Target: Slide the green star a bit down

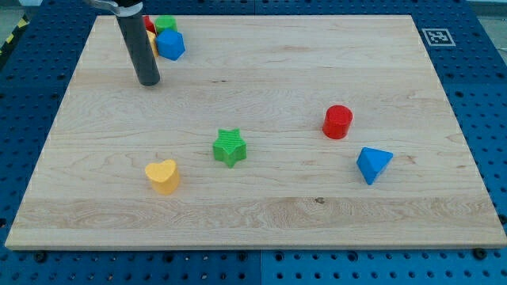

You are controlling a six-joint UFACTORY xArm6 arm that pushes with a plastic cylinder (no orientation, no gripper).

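Observation:
The green star lies near the middle of the wooden board, slightly left of centre. My tip is at the upper left of the board, well above and to the left of the star, not touching it. The rod rises from the tip toward the view's top edge.
A yellow heart lies left of and below the star. A red cylinder and a blue triangular block lie to the right. At the top left, a blue block, a green block, a red and a yellow block cluster beside the rod.

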